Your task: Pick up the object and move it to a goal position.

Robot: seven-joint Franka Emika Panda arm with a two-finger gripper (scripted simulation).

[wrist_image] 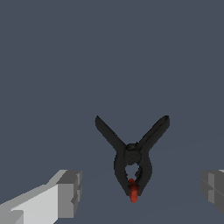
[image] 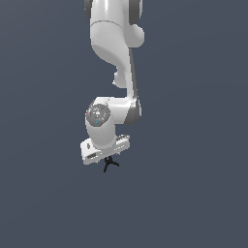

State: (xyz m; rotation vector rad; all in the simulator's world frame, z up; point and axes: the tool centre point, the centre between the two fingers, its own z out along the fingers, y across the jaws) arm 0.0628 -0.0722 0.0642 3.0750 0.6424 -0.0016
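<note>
The object (wrist_image: 132, 164), a small black spring clamp with two splayed handles, a round pivot and a red tip on its closed nose, lies on the flat grey-blue floor (wrist_image: 109, 57) directly below the gripper (wrist_image: 142, 192), between its two fingers and touching neither. In the exterior view it shows only as a tiny black pronged shape (image: 110, 163) just under the white hand of the arm (image: 114, 72). The gripper stands wide open: one grey finger pad (wrist_image: 70, 192) and the other (wrist_image: 213, 189) sit well apart on either side of the clamp (the gap far exceeds the clamp's width). The step in hand appears to be the approach before the grasp. The next move likely calls for a short descent until the pads flank the clamp's body, then closing on it and lifting; no goal marker is visible. The clamp looks matte, hard and thin-limbed, so a grip near the pivot seems safer than on a handle.
</note>
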